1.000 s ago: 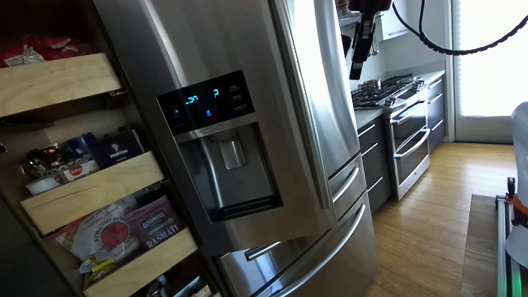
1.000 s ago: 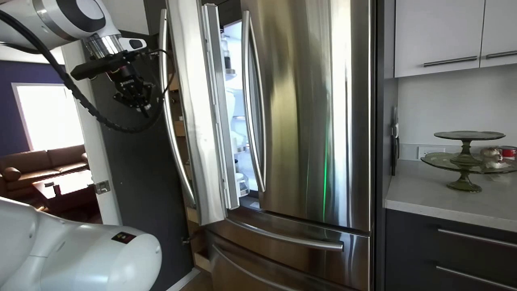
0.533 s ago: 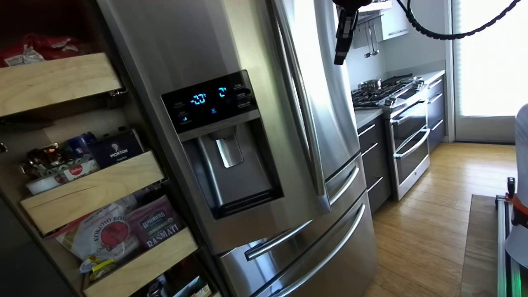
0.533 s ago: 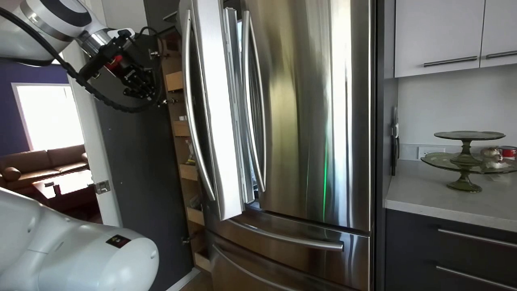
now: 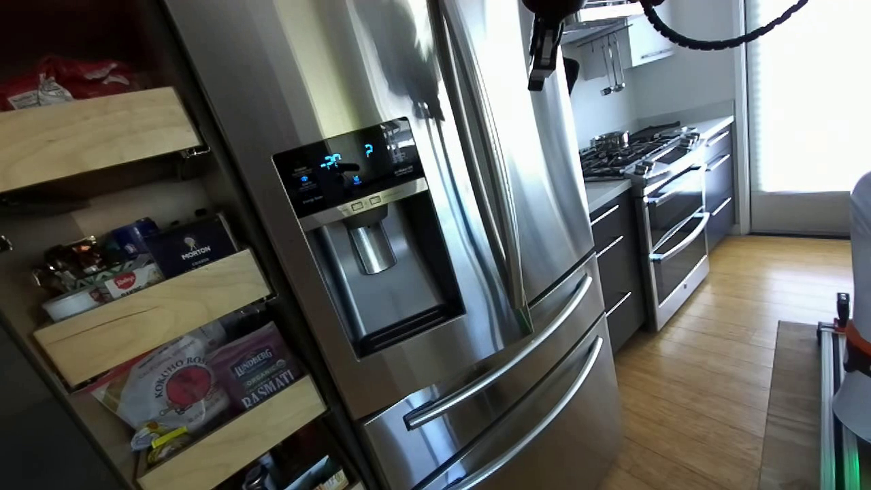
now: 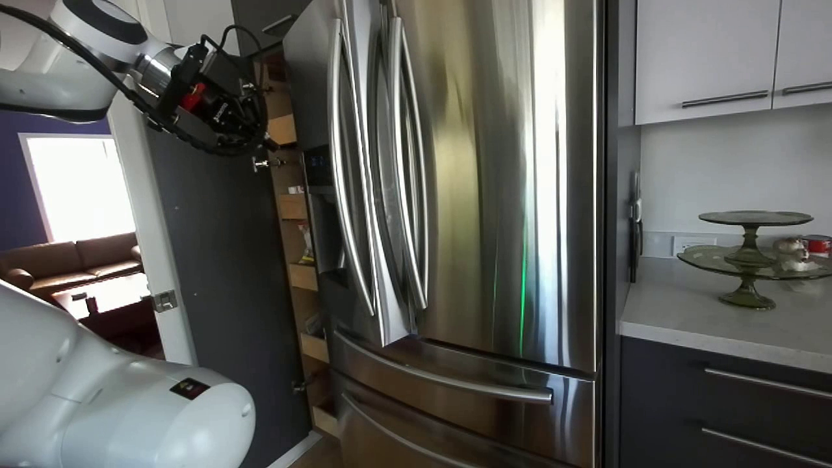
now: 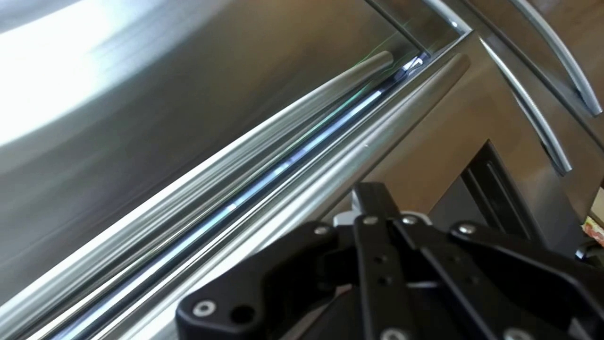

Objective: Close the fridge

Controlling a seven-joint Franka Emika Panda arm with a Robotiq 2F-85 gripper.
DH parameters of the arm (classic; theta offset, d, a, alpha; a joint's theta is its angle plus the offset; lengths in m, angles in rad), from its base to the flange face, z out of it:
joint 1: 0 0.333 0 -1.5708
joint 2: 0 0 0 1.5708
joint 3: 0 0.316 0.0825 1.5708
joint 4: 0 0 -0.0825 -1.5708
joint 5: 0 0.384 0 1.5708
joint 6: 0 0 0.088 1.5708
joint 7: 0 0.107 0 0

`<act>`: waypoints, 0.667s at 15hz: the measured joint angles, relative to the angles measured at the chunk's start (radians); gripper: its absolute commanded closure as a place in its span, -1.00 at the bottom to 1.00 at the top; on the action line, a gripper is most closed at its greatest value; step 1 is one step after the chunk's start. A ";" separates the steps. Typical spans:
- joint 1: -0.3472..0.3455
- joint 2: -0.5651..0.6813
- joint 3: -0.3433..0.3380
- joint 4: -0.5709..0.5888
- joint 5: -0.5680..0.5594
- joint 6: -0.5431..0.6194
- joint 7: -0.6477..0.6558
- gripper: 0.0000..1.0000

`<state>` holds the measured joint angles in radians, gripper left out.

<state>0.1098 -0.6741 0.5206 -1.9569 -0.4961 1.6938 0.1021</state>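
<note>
The stainless fridge's dispenser door, with its black panel, is nearly flush. In an exterior view its lower corner still juts out over the drawer. The opposite door looks closed. In the wrist view a thin bright gap runs between the two bar handles. My gripper is shut and empty, in front of the dispenser door; it also shows in an exterior view. In the wrist view the gripper stands beside that door's handle. Contact with the door is not clear.
Open pantry shelves with food stand beside the fridge. The oven range is farther along. A black cable hangs along the arm. Drawer handles stick out below the doors. Glass cake stands sit on a counter.
The dispenser door has swung inward, and the lit interior is no longer visible in the exterior view. The gripper has moved up and towards the dispenser door, staying shut.
</note>
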 measured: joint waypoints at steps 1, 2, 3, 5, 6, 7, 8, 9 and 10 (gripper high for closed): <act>0.002 0.000 -0.001 0.000 0.000 0.000 0.000 1.00; 0.005 0.001 -0.004 0.000 -0.006 0.006 0.002 1.00; 0.004 0.002 -0.009 -0.003 -0.024 0.040 0.011 1.00; -0.002 0.013 -0.026 -0.014 -0.085 0.146 0.038 1.00; -0.008 0.024 -0.036 -0.019 -0.119 0.202 0.053 1.00; -0.014 0.036 -0.046 -0.023 -0.150 0.254 0.067 1.00; -0.021 0.048 -0.054 -0.028 -0.184 0.296 0.080 1.00; -0.028 0.060 -0.061 -0.034 -0.214 0.330 0.094 1.00; -0.029 0.067 -0.061 -0.037 -0.237 0.351 0.107 1.00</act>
<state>0.0804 -0.6071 0.4593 -1.9938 -0.7331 2.0443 0.2090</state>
